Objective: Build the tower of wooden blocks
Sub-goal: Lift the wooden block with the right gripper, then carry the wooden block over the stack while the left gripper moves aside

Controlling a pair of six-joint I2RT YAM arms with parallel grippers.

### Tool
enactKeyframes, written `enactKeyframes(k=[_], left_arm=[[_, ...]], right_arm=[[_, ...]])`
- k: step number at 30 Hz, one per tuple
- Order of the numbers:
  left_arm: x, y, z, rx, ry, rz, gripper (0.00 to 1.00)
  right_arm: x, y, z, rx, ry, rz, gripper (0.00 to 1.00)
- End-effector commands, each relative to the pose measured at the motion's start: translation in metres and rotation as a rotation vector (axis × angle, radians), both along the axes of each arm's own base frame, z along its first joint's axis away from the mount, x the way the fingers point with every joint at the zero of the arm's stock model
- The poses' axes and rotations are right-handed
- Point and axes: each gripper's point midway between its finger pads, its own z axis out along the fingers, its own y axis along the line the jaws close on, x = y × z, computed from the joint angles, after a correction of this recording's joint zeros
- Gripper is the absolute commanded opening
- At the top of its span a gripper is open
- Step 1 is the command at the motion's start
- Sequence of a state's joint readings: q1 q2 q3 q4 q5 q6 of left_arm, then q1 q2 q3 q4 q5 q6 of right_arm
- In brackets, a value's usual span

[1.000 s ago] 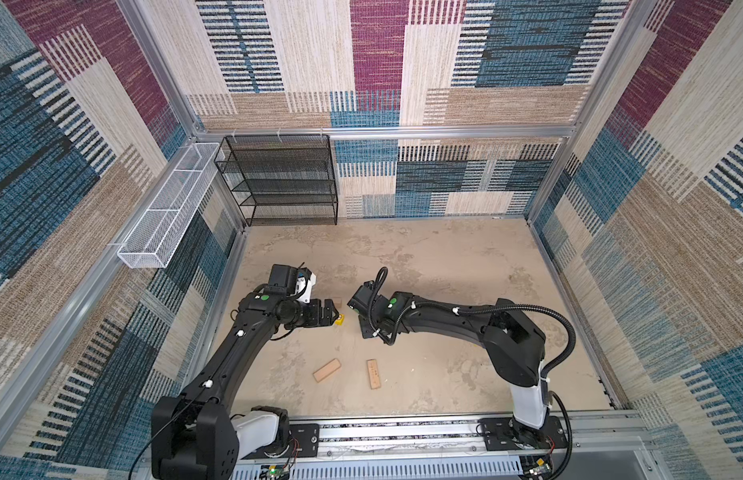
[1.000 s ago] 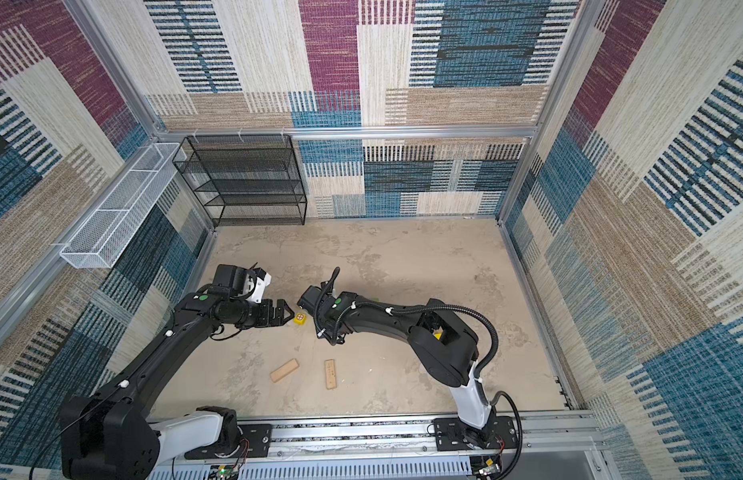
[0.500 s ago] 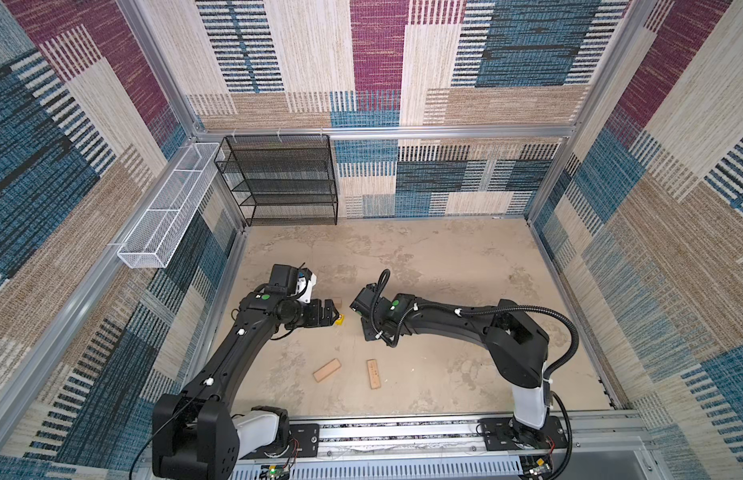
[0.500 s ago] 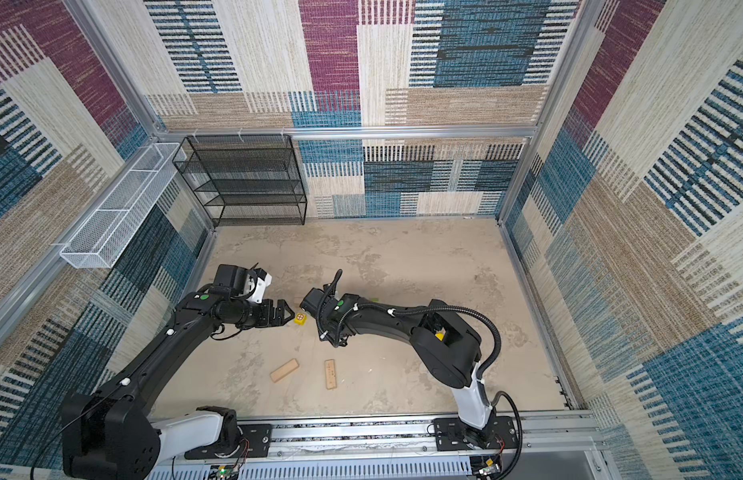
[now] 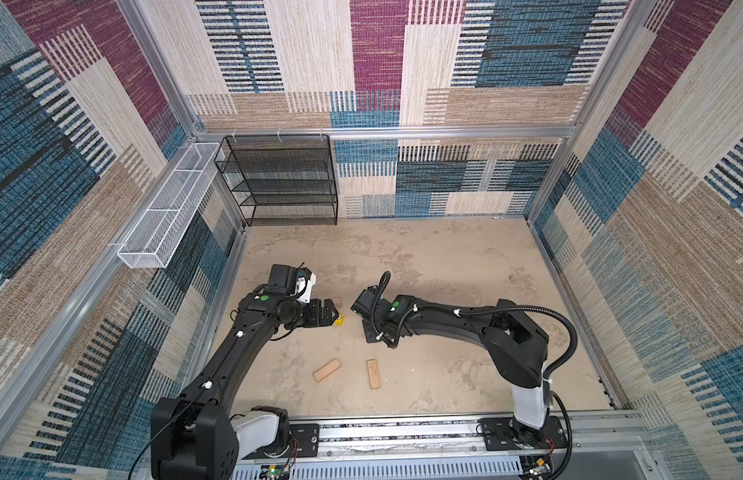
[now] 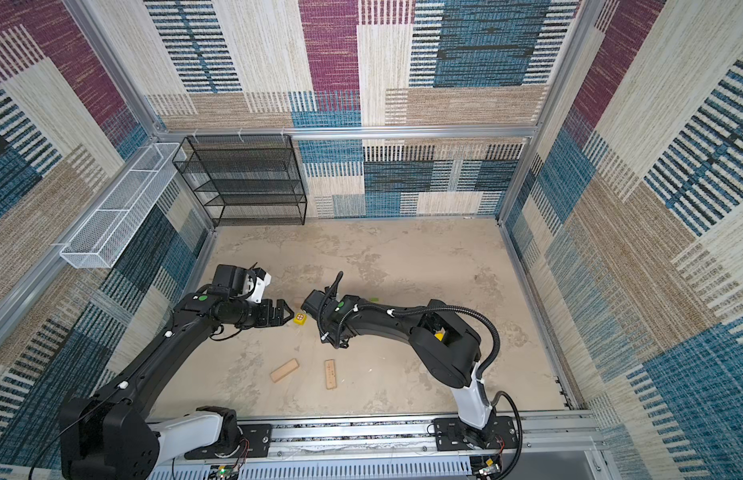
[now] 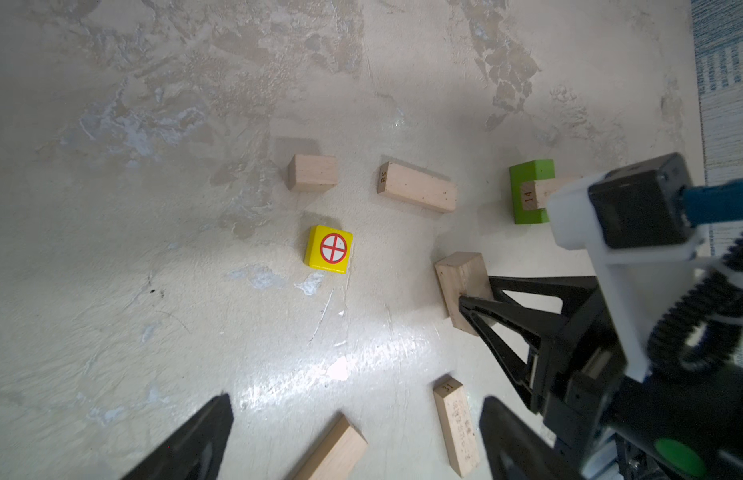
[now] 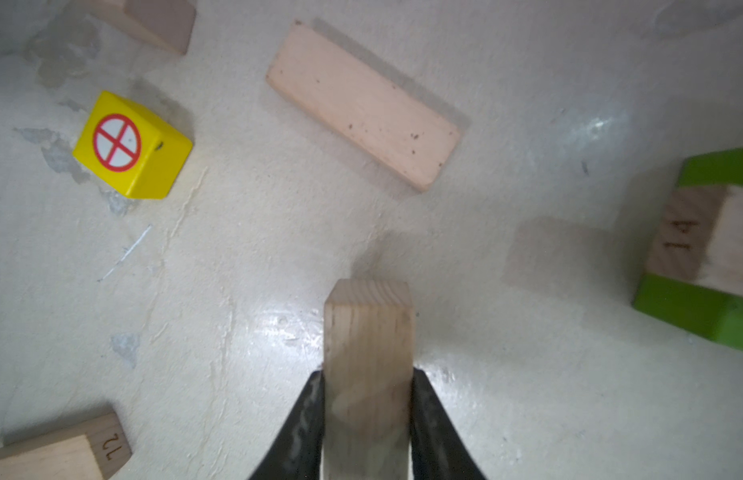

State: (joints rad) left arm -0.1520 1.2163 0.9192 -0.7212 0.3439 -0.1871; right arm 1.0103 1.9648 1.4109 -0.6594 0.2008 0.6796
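Mottled beige counter (image 5: 444, 266), patchwork carpet walls all round. In both top views the left gripper (image 5: 331, 315) hangs just beside the yellow cube (image 5: 340, 319), and two spare bricks (image 5: 327, 370) lie near the front edge. The right gripper is tucked under its own wrist there, and only a green sliver of the wood block tower (image 6: 374, 299) peeps past that arm.

Over to the left wrist view: the left gripper's jaws are spread wide with nothing between them, the yellow cube ahead. The right gripper (image 7: 480, 293) pinches a tan brick (image 7: 459, 278). Beyond it sits the green block (image 7: 527, 170) with brick 14 (image 7: 532, 194) laid across it.

Right wrist view now: jaws pressed on the tan brick's flanks, brick poking forward, tower off to one side with a clear gap between.

This looks like the carry. To do it well, I'd say: swing over the green block, keep the brick level, settle it fully before letting go. The grip sits near one end, so the free end could dip and nudge brick 14.
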Motion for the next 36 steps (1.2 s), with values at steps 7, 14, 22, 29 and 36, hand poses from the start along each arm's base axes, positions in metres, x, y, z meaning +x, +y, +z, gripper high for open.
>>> enactKeyframes(k=[7, 14, 22, 29, 36], left_arm=[[-0.002, -0.001, 0.000, -0.015, 0.012, 0.013, 0.97], [-0.002, -0.001, 0.000, -0.013, 0.012, 0.015, 0.97], [-0.002, 0.001, 0.002, -0.004, -0.001, 0.022, 0.97], [-0.005, -0.011, 0.003, -0.003, 0.001, -0.013, 0.96], [-0.005, -0.042, 0.001, 0.011, 0.022, -0.090, 0.96]], right_arm=[[0.001, 0.005, 0.005, 0.027, -0.006, -0.014, 0.00], [0.003, 0.007, 0.009, 0.033, -0.012, -0.012, 0.00], [0.010, 0.010, 0.036, 0.062, -0.063, -0.009, 0.00], [0.018, 0.010, 0.065, 0.075, -0.122, -0.022, 0.00], [0.019, -0.007, 0.078, 0.056, -0.155, -0.068, 0.00]])
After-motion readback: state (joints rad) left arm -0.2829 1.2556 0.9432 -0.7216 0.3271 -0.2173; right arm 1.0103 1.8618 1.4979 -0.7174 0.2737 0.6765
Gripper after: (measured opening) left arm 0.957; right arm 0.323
